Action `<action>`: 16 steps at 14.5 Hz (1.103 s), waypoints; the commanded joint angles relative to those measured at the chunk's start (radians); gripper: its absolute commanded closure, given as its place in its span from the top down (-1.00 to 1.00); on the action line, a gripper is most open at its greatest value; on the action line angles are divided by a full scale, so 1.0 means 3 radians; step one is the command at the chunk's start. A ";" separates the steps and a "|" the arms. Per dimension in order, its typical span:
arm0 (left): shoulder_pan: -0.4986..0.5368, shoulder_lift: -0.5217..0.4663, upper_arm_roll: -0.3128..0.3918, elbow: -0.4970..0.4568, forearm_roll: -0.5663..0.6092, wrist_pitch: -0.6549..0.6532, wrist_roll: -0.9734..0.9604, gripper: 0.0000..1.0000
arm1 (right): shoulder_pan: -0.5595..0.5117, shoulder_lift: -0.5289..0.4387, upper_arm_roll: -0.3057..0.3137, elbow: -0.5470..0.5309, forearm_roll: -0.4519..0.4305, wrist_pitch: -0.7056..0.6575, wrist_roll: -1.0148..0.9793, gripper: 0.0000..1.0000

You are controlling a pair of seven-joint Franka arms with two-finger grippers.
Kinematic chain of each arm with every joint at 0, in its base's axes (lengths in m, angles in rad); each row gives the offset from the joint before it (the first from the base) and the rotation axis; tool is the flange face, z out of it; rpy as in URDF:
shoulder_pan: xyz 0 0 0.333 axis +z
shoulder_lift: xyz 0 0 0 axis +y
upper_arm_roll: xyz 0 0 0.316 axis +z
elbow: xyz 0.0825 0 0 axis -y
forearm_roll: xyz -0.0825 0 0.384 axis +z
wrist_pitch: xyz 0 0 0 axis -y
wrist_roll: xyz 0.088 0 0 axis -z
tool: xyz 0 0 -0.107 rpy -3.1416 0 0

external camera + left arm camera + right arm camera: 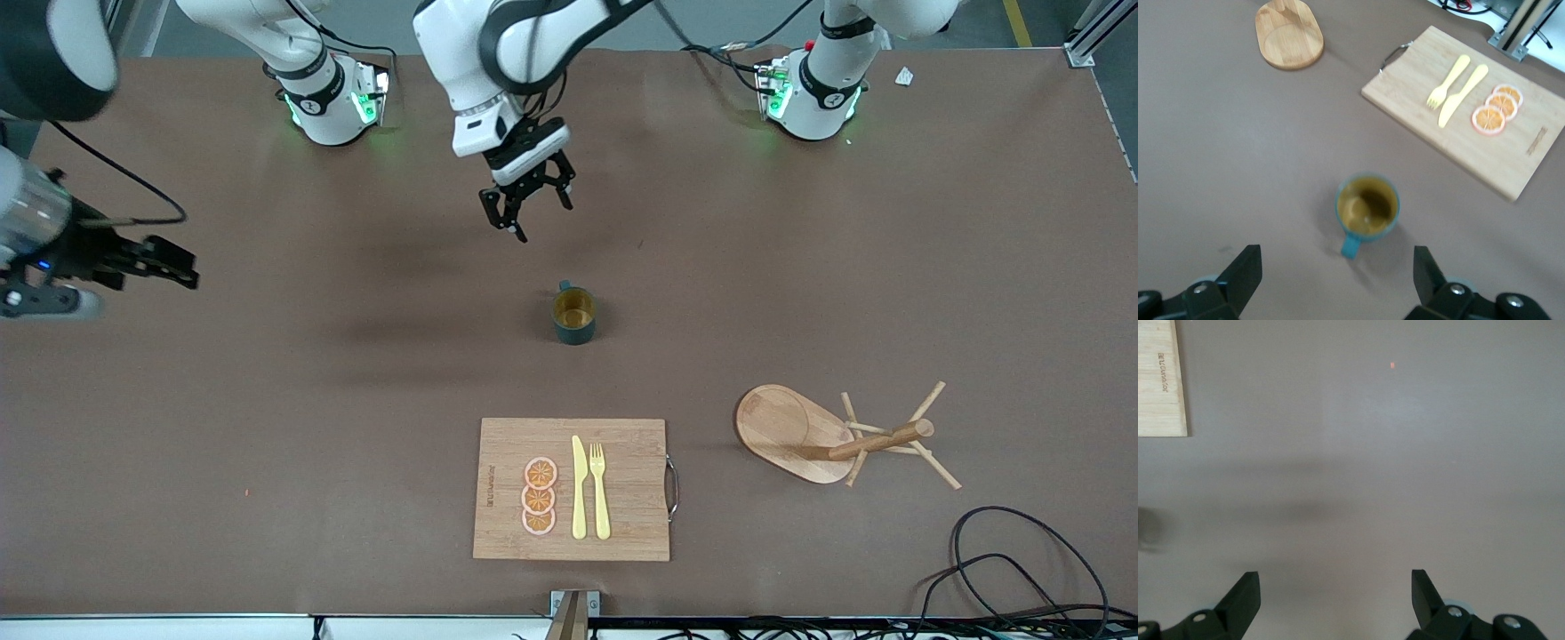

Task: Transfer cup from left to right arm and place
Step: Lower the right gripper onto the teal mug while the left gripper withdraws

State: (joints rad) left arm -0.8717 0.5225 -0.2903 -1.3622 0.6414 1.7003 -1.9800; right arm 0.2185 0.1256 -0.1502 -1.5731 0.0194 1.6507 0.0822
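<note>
The cup (574, 316) is a small dark teal mug with a mustard-yellow inside. It stands upright on the brown table near the middle, its handle pointing toward the robots' bases. It also shows in the left wrist view (1367, 208). My left gripper (536, 213) is open and empty in the air over the bare table, just on the bases' side of the cup; in its wrist view (1338, 280) the cup sits ahead of the fingers, clear of them. My right gripper (182, 267) is open and empty, moving over the right arm's end of the table (1336, 600).
A wooden cutting board (622, 533) with orange slices, a yellow knife and a fork lies nearer the front camera than the cup. A wooden peg stand (791, 431) stands upright toward the left arm's end. Black cables (1005, 569) lie at the table's corner.
</note>
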 commanded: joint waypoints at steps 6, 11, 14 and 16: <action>0.1457 -0.0892 -0.0024 -0.0138 -0.1134 0.0013 0.2225 1.00 | 0.0610 0.0174 -0.0021 -0.0560 0.0360 0.0848 0.1380 1.00; 0.2265 -0.1072 -0.0024 -0.0133 -0.1549 -0.0232 0.3381 1.00 | 0.1315 0.0669 -0.0021 -0.0336 0.0411 0.1333 0.2837 1.00; 0.2578 -0.1143 -0.0024 -0.0102 -0.1667 -0.0375 0.4102 1.00 | 0.1750 0.1226 -0.0021 0.0215 0.0396 0.1339 0.3646 1.00; 0.2731 -0.1154 -0.0024 -0.0046 -0.1703 -0.0472 0.4522 1.00 | 0.1884 0.1614 -0.0016 0.0604 0.0406 0.1324 0.4070 1.00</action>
State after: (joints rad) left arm -0.0894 0.2075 -0.2888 -1.3722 0.1527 1.5993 -0.7281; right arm 0.7525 0.4682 -0.1414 -1.5573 0.1316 2.0730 1.1951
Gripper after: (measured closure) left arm 0.000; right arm 0.000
